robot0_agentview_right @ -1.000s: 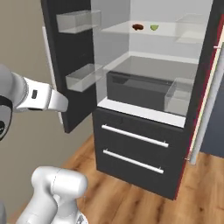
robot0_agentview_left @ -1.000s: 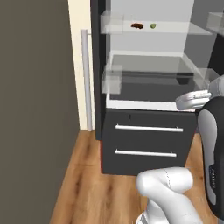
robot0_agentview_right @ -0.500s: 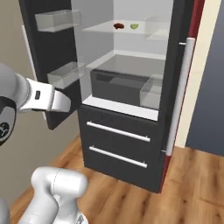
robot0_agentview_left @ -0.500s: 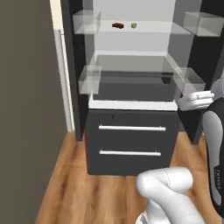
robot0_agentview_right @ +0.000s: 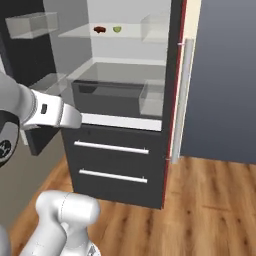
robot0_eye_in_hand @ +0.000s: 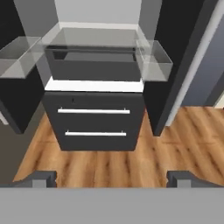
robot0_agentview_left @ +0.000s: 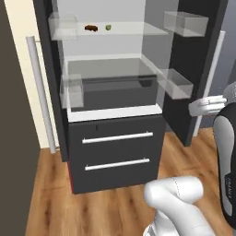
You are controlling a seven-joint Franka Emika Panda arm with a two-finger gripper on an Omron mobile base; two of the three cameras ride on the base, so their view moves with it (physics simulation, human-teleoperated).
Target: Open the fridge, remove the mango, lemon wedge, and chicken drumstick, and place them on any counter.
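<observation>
Fingers [robot0_eye_in_hand: 43,178] spread wide, empty, facing open fridge [robot0_eye_in_hand: 94,127] over wood floor [robot0_eye_in_hand: 144,162].

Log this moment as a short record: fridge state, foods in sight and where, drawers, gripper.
fridge: both upper doors open
chicken drumstick: on the upper glass shelf, left of the green piece
lemon wedge: same shelf, beside the drumstick, apart from it
mango: cannot tell where it is
lower drawers: both shut
gripper: open, empty, well short of the fridge
</observation>
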